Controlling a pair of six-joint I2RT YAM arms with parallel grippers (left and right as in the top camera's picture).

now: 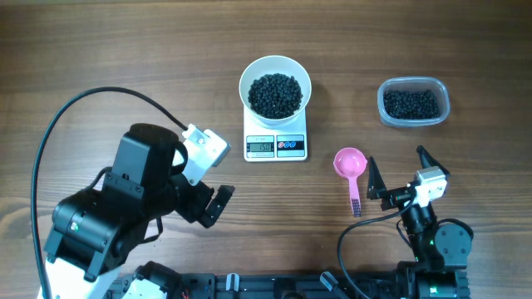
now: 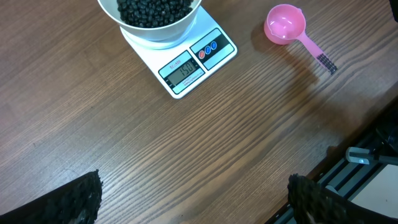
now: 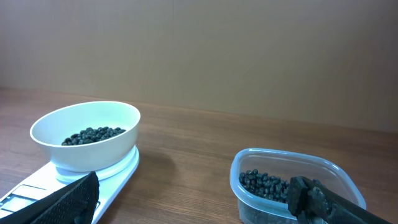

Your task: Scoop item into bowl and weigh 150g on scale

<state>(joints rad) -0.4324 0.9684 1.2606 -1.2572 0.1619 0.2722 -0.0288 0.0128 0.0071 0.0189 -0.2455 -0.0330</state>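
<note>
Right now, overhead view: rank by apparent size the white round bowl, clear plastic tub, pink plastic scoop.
1. White round bowl
2. Clear plastic tub, slightly smaller
3. Pink plastic scoop, smallest

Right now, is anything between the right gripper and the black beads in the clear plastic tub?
Nothing visible. Only bare wooden table lies between the open right gripper and the clear rounded plastic tub of small black beads; the pink plastic scoop lies off to its left.
</note>
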